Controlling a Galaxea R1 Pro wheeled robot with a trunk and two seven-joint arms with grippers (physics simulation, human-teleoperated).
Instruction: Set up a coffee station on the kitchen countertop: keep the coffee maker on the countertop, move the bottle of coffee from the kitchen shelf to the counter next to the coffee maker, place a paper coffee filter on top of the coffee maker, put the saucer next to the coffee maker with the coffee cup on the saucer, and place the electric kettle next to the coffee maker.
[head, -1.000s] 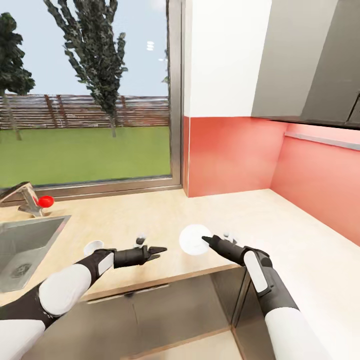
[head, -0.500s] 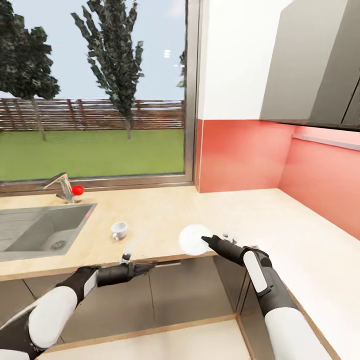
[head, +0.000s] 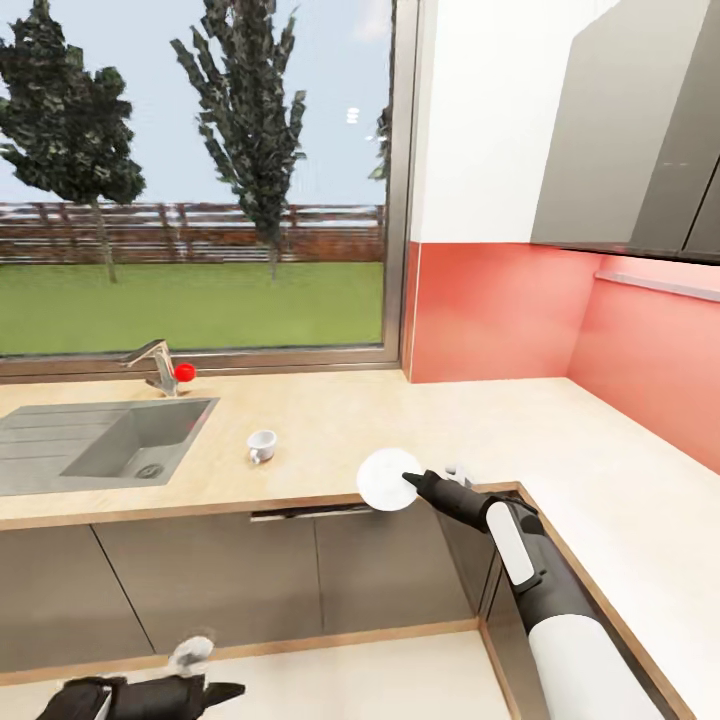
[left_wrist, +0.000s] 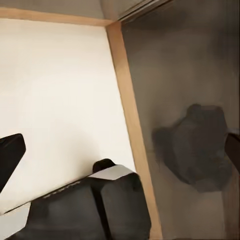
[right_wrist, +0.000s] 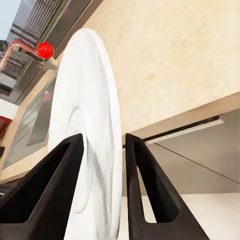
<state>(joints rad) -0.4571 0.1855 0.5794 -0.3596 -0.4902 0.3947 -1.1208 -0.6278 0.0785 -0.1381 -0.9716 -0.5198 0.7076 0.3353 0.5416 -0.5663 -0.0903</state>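
Right gripper (head: 408, 482) clamps saucer (head: 385, 478) on edge; level it before setting down at coffee cup's (head: 262, 445) 4 o'clock

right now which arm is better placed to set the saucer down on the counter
Right. The right gripper already grips the saucer by its rim at the kitchen countertop edge. The left gripper hangs low by the floor, below the cabinets.

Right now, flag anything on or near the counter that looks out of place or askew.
The saucer is not lying flat: the right gripper pinches it by the rim, on edge, over the countertop's front edge. The coffee cup stands alone on the wood beside the sink, with no saucer under it. Nothing looks spilled or damaged.
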